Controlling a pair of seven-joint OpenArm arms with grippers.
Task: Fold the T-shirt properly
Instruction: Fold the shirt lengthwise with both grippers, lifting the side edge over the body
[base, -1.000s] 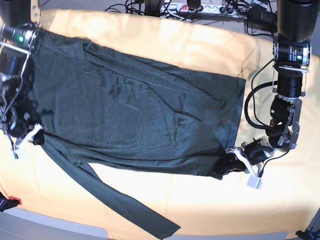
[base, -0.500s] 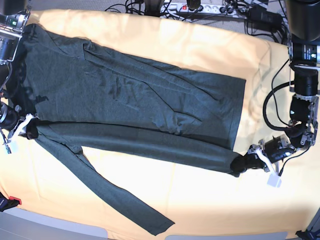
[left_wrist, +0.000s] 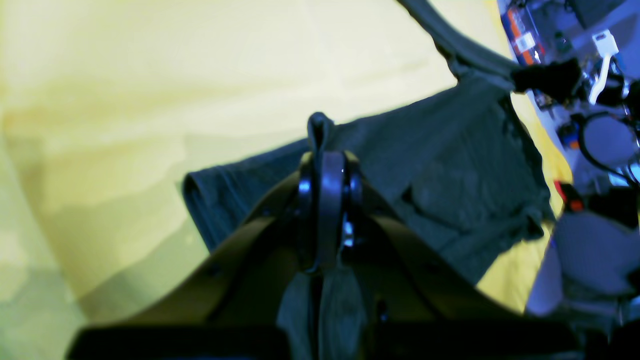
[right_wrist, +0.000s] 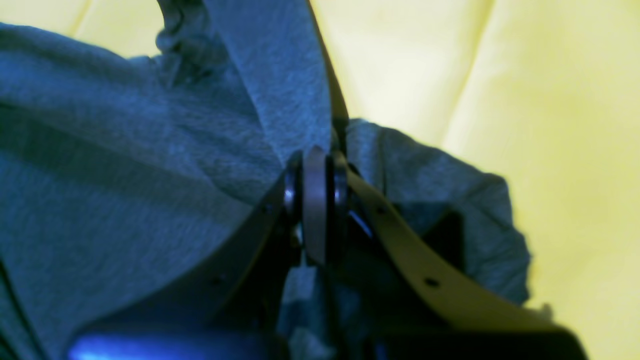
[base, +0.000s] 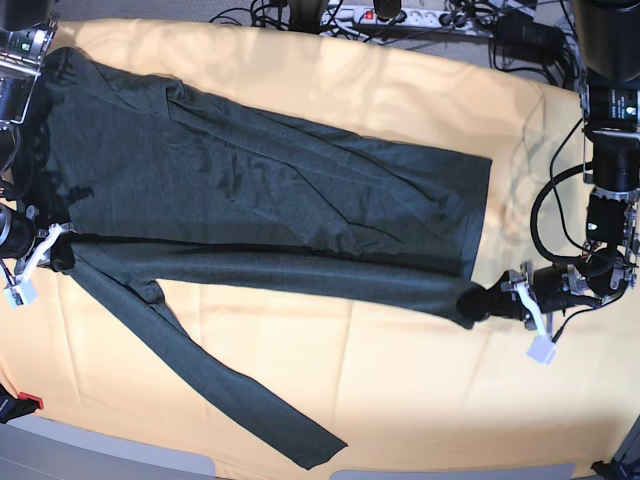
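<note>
The dark charcoal-green T-shirt (base: 260, 190) lies spread across the pale yellow-orange cloth (base: 400, 390), its near edge folded into a long band (base: 280, 272). One long sleeve (base: 200, 385) trails toward the front edge. My left gripper (base: 480, 303) is shut on the shirt's right front corner; in the left wrist view its fingertips (left_wrist: 320, 150) pinch the fabric (left_wrist: 450, 165). My right gripper (base: 58, 255) is shut on the shirt's left front corner; in the right wrist view its pinch point (right_wrist: 315, 170) grips bunched fabric (right_wrist: 125, 165).
A power strip and cables (base: 400, 18) lie behind the table's far edge. The left arm's body (base: 610, 150) stands at the right, the right arm's (base: 15, 70) at the far left. A small red thing (base: 28, 402) sits at the front left corner.
Both grippers have pulled outward with the shirt's front corners. The folded front band has stretched straighter and longer, and the loose sleeve has shifted with it.
</note>
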